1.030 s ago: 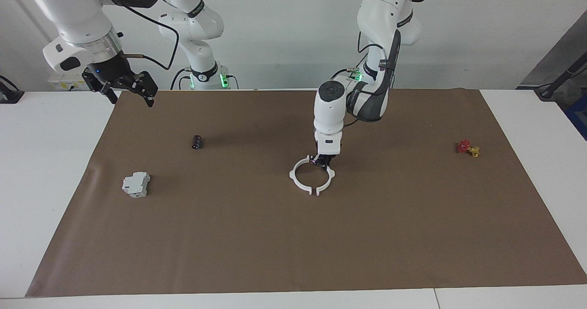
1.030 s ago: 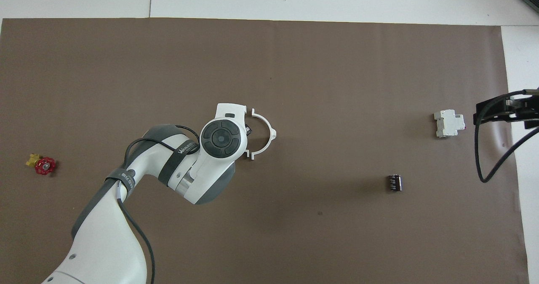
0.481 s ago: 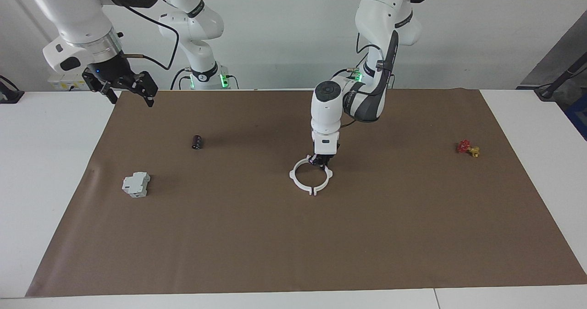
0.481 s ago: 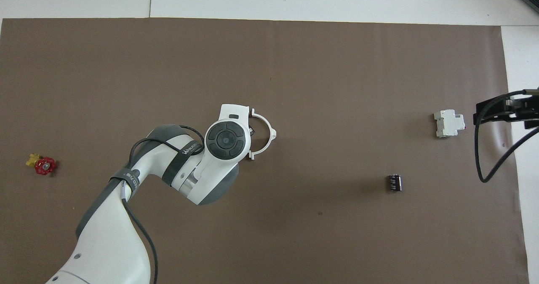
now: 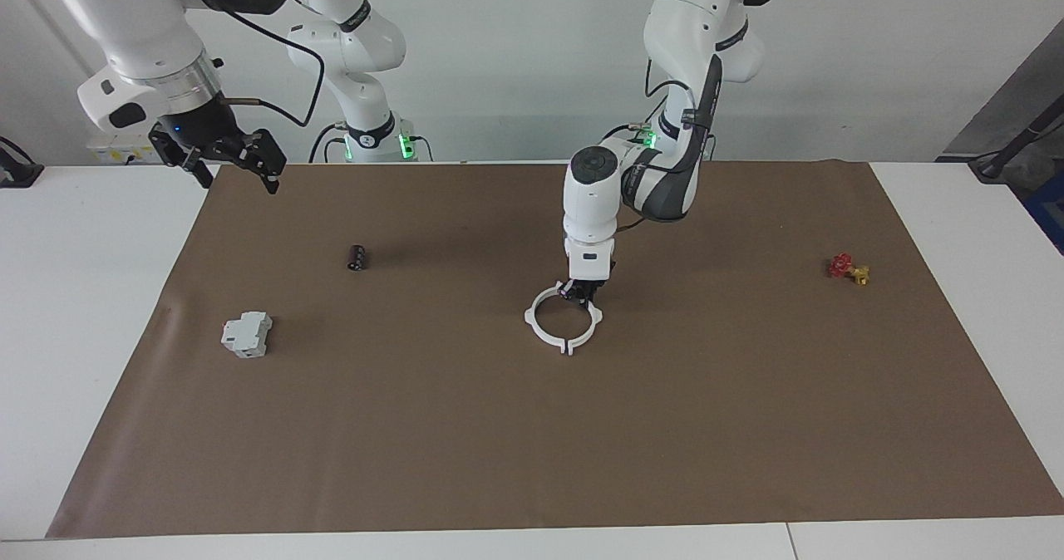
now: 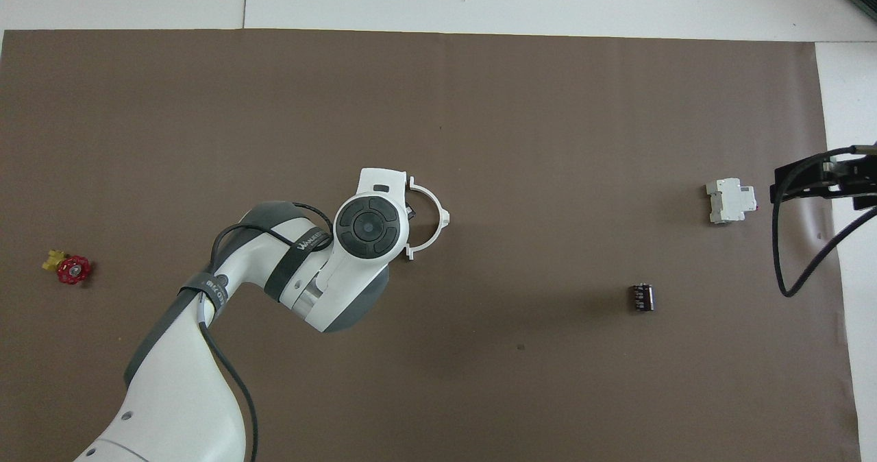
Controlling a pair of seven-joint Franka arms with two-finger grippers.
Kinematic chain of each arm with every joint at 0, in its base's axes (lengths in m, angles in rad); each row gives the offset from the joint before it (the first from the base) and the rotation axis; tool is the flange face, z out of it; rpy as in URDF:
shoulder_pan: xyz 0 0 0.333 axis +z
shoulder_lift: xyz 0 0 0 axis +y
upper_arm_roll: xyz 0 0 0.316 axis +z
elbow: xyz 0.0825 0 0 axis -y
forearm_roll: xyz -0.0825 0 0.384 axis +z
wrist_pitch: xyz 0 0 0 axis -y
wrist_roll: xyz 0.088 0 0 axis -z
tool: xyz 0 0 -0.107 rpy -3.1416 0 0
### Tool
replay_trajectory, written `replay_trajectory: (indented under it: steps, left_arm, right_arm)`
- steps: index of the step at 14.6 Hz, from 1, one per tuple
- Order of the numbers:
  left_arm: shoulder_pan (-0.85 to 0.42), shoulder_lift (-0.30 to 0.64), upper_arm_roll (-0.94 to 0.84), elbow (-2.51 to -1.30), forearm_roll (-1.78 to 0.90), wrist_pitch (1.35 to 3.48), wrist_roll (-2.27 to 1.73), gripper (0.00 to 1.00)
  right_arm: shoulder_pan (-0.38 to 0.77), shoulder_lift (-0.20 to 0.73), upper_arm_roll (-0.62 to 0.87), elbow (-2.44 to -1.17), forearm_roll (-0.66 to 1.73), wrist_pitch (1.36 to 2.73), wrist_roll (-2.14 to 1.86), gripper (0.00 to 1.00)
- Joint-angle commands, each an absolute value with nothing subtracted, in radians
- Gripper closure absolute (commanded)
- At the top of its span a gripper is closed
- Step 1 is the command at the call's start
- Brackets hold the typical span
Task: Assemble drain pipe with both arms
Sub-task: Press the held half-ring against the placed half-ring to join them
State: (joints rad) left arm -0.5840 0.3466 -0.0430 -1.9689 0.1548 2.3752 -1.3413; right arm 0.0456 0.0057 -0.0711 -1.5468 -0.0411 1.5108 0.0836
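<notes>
The two half-rings [image 5: 564, 320] lie closed into one ring mid-mat, well apart from the grey block [image 5: 247, 334]. The left gripper [image 5: 582, 294] sits at the ring's robot-side rim — its grip cannot be told. The right gripper [image 5: 235, 157] waits, spread. The tabs should be seated squarely — pressed gently.

The big white arm [image 6: 301, 270] covers half of the white ring [image 6: 431, 219] on the brown mat [image 6: 479, 105]. A small black part [image 6: 642, 297] lies alone.

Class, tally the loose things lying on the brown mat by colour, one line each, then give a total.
White: 3, two half-rings, boxy block
Black: 1, small cylinder
Red and yellow: 1, valve
Total: 5
</notes>
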Motion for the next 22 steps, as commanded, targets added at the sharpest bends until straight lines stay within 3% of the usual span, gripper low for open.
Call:
replay_trajectory:
  steps: [1,11,12,13,22]
  left_arm:
    - [-0.606,0.365,-0.026,-1.944,0.178,2.355,-1.37,1.0]
    - [-0.618,0.367,-0.026,-1.945,0.179,2.359,-1.371,1.0]
    - [-0.615,0.367,-0.026,-1.945,0.181,2.359,-1.371,0.69]
    - [-0.615,0.367,-0.026,-1.947,0.192,2.361,-1.371,0.01]
    - [-0.614,0.367,-0.026,-1.948,0.202,2.361,-1.37,0.0]
  right_arm:
    - [0.037,-0.023,-0.066,-1.583,-0.041,1.536,0.054,0.0]
    - [0.037,-0.023,-0.066,-1.583,-0.041,1.536,0.054,0.0]
    - [0.037,-0.023,-0.066,-1.583,-0.041,1.534,0.054,0.0]
    - [0.037,-0.023,-0.064,-1.583,-0.041,1.535,0.054,0.0]
    - [0.037,-0.023,-0.064,-1.583,-0.041,1.536,0.054,0.0]
